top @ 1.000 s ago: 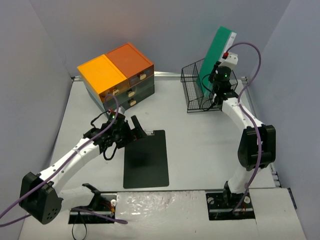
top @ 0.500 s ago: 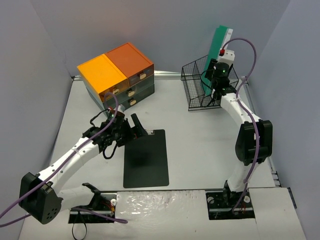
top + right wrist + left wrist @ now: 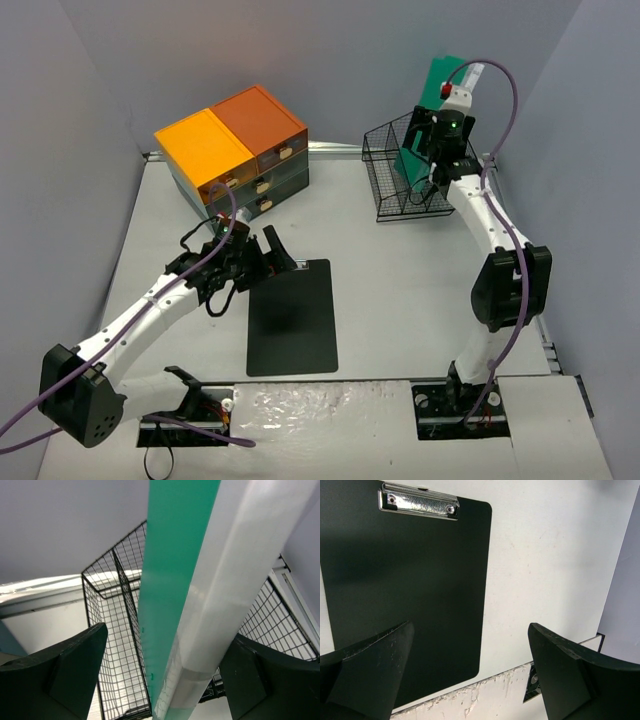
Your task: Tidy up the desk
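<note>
The right gripper (image 3: 169, 632) sat at the far right corner of the bench (image 3: 400, 290), its jaws spread to either side of a flat green binder with a glossy white spine (image 3: 170, 555). The binder stood on end, tilted, inside a black wire mesh basket (image 3: 115, 645). The jaws appeared clear of both its faces, so the step in hand looked like the grasp. To do it well, the arm would best go in straight along the binder's faces, with the jaws wide enough not to drag the slick spine or snag the thin wires. The lean mattered: if the binder was not propped on the basket wall, a nudge could tip it over the rim.

The left gripper (image 3: 471, 626) hung over the far edge of a thin matte black clipboard with a bright metal clip (image 3: 405, 570), jaws wide apart and holding nothing. The board lay flat on the bench (little to pinch except the raised clip or an overhanging edge).

The bench itself was a smooth, matte white rectangle under everything, running from the arm bases to the back wall. At its far left stood a boxy drawer unit with orange and yellow tops (image 3: 230, 150).
</note>
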Tool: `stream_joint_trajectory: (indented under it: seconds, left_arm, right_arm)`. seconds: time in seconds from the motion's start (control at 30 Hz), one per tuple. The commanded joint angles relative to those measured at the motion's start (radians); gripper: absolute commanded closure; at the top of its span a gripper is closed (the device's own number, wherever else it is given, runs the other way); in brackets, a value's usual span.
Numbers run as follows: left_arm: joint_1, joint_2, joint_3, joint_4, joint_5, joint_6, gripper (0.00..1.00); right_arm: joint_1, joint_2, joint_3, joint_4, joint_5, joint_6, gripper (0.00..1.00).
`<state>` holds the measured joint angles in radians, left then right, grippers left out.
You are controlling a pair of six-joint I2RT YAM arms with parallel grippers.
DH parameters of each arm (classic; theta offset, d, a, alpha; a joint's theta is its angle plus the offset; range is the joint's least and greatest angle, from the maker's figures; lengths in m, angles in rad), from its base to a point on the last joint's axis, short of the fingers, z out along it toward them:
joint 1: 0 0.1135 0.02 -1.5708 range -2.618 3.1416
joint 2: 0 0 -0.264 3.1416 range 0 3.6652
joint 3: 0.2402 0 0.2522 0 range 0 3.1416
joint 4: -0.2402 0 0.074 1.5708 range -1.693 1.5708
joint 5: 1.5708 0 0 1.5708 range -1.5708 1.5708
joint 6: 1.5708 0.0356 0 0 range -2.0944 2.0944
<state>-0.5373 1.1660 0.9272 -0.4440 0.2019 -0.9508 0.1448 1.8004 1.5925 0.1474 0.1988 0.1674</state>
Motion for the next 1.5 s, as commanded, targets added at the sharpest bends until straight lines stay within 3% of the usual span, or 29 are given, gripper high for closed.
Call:
stream_joint_trajectory:
  seconds: [0.0,0.23,0.67,1.47]
  left_arm:
    - [-0.003,-0.012,0.058,0.054,0.007,0.006,0.03]
    - [-0.003,-0.015,0.069,0.053,0.01,0.006,0.03]
    - [-0.003,-0.016,0.115,0.012,0.001,0.027,0.03]
    - [-0.003,0.037,0.095,0.085,0.01,0.009,0.03]
  right_arm:
    - [-0.004,-0.067,0.177,-0.043,-0.004,-0.017,0.18]
    - [-0.048,0.012,0.324,-0.098,0.051,-0.009,0.19]
    - [-0.119,0.249,0.578,-0.145,-0.015,0.042,0.23]
    - [-0.113,0.004,0.508,-0.205,-0.156,0.087,0.25]
